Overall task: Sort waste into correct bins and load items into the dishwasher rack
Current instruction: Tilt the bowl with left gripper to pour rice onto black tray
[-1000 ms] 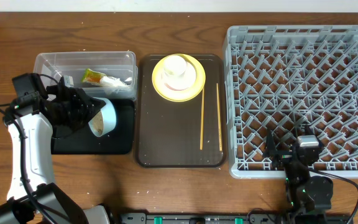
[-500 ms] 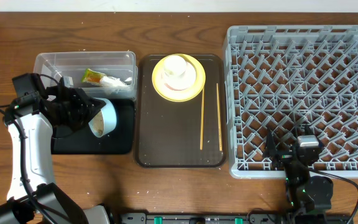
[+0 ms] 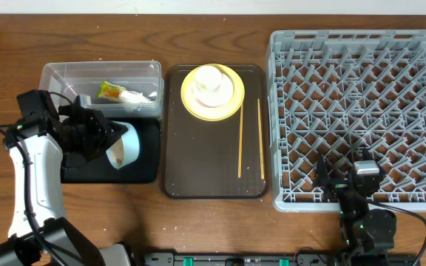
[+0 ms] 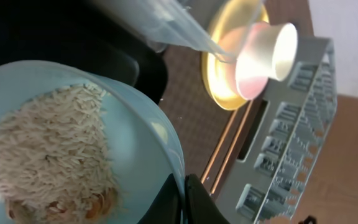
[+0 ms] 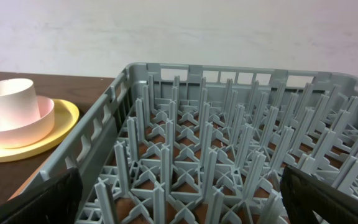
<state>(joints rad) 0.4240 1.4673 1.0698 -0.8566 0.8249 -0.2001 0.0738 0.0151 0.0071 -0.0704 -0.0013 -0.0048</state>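
My left gripper [image 3: 111, 137] is shut on the rim of the light blue bowl [image 3: 130, 142], holding it tipped on its side over the black tray [image 3: 143, 171]. In the left wrist view the fingers [image 4: 194, 202] pinch the rim, and rice grains [image 4: 48, 149] fill the bowl [image 4: 142, 143]. The clear tub [image 3: 58, 74] holds the snack wrapper [image 3: 112, 91] and the white wrapper [image 3: 137, 96]. A white cup [image 3: 209, 77] sits in the pink bowl [image 3: 198, 98] on the yellow plate [image 3: 231, 103]. Two chopsticks [image 3: 240, 140] lie beside them. My right gripper [image 5: 182, 199] stands open over the grey rack [image 3: 361, 96].
The plate stack and the chopsticks rest on a dark brown serving tray [image 3: 205, 162] between the bins and the rack. The right arm's base [image 3: 364, 222] sits at the rack's near edge. Bare wooden table [image 3: 213, 15] runs along the far side.
The left gripper has tipped the blue bowl further over the black tray, so its mouth shows narrower from above. The right arm has not moved.
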